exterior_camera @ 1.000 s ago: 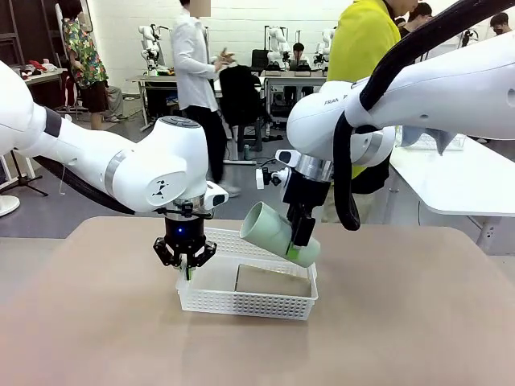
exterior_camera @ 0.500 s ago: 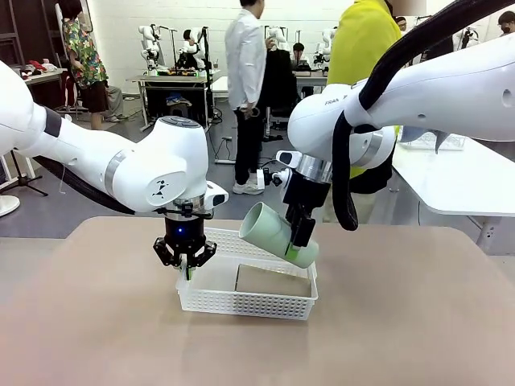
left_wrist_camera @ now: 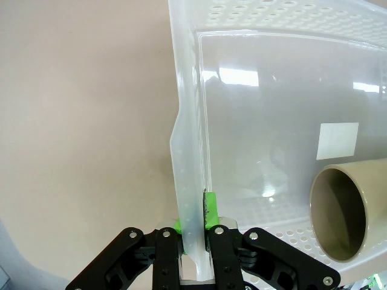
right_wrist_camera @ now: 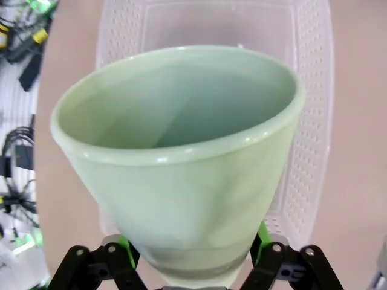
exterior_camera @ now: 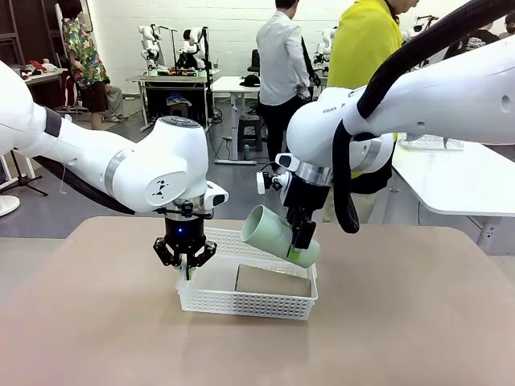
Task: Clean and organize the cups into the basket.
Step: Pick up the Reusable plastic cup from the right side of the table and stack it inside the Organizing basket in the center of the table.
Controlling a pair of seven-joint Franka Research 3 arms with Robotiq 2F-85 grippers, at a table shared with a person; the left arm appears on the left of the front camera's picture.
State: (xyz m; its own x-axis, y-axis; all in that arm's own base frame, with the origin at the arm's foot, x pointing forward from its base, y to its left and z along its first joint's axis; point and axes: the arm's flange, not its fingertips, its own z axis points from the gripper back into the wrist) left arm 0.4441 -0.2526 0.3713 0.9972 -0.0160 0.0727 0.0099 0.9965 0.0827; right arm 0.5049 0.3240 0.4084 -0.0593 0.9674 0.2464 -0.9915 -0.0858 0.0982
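Observation:
The white lattice basket (exterior_camera: 211, 301) rests on the tan table, with a tan-brown cup (exterior_camera: 272, 281) lying on its side inside. My left gripper (exterior_camera: 186, 269) is shut on the basket's left wall; the left wrist view shows the green pads (left_wrist_camera: 209, 208) pinching that basket wall (left_wrist_camera: 187, 151), with the brown cup's mouth (left_wrist_camera: 338, 214) at the lower right. My right gripper (exterior_camera: 302, 245) is shut on the mint green cup (exterior_camera: 272, 232), holding it tilted above the basket's right end, mouth toward the left. In the right wrist view the green cup (right_wrist_camera: 181, 163) hangs over the basket (right_wrist_camera: 308, 103).
The tan table (exterior_camera: 96, 322) spreads around the basket. A person in a yellow top (exterior_camera: 362, 48) stands just behind the far edge. A white table (exterior_camera: 459, 177) stands at the right.
The green cup and right gripper have shifted very slightly; the left gripper has stayed on the basket wall. A person in the background walked to the right.

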